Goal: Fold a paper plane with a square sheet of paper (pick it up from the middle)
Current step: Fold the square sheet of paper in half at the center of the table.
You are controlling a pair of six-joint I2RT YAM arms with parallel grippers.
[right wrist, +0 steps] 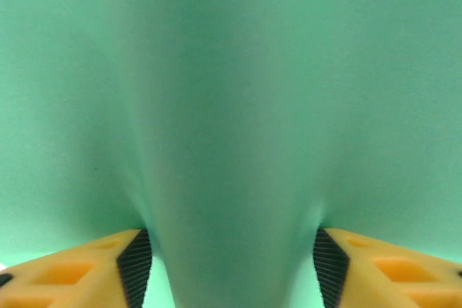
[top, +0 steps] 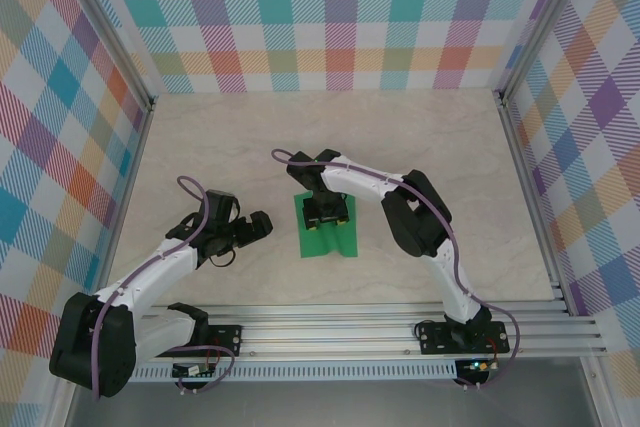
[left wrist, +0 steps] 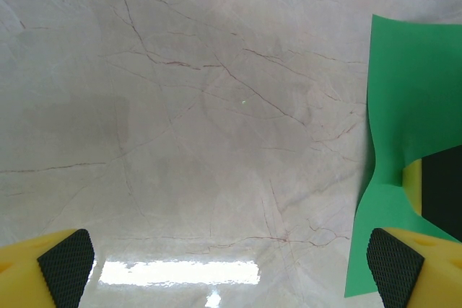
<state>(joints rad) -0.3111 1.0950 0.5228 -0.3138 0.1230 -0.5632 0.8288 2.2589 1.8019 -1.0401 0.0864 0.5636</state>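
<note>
The square sheet of paper (top: 316,244) is bright green and lies on the table at the centre. My right gripper (top: 327,215) points down onto its middle. In the right wrist view the paper (right wrist: 231,91) rises in a hump between the two pads (right wrist: 136,265), which touch its sides; the right gripper (right wrist: 227,268) stands partly open, its jaws still well apart. My left gripper (top: 262,225) hovers left of the sheet, open with nothing in it. In the left wrist view the left gripper (left wrist: 231,268) sees bare table, with the buckled paper (left wrist: 415,91) at its right.
The beige marbled table (top: 400,137) is walled by checked panels on three sides. An aluminium rail (top: 350,332) carries both arm bases along the near edge. The right arm's elbow (top: 415,212) stands right of the sheet.
</note>
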